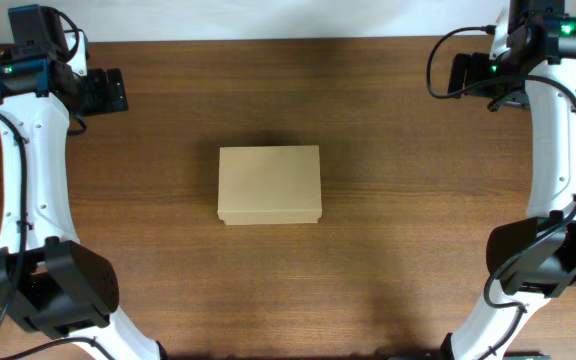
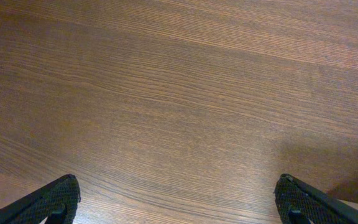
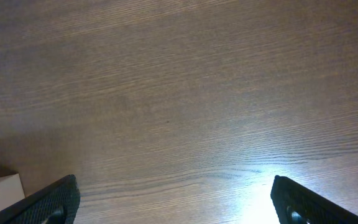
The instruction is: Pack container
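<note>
Brown wooden table (image 1: 368, 120), closed tan cardboard container (image 1: 269, 184) at centre, contents hidden, left claw (image 2: 178, 202) and right claw (image 3: 174, 200) spread

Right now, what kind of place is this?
Probably a robotics lab bench: a wood-grain table, a white left arm and right arm mounted at it, one closed cardboard box between them.
</note>
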Motion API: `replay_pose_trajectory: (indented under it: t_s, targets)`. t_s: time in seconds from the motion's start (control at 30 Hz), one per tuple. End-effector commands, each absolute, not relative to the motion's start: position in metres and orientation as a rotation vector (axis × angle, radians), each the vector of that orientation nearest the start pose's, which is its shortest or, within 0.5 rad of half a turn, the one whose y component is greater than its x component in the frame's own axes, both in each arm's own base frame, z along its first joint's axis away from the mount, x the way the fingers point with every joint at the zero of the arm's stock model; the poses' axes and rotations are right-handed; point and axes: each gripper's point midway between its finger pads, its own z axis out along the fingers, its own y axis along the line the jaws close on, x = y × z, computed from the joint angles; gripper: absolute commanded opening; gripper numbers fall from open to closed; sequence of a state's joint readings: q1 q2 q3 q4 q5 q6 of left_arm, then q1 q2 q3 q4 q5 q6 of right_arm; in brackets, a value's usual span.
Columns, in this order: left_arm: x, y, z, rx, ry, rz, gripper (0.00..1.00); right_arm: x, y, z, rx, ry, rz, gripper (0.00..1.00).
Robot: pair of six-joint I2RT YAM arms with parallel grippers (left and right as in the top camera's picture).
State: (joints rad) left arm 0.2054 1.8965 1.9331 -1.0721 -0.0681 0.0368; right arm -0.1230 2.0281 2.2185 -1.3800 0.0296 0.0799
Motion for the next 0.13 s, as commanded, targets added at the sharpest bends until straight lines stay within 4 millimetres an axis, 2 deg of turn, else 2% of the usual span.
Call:
replay_pose_trajectory:
  t_s: [0.0, 0.1]
  targets:
    - [0.4615, 0.1115, 0.2298, -0.251, 2.578, 0.189, 1.0, 0.4553, -0.0602, 0.237, 0.289, 2.716, -0.057, 0.99]
    - [0.4615, 0.1115, 0.2298, -0.251, 2.578, 0.189, 1.0, 0.4553, -0.0602, 0.237, 0.289, 2.716, -0.057, 0.99]
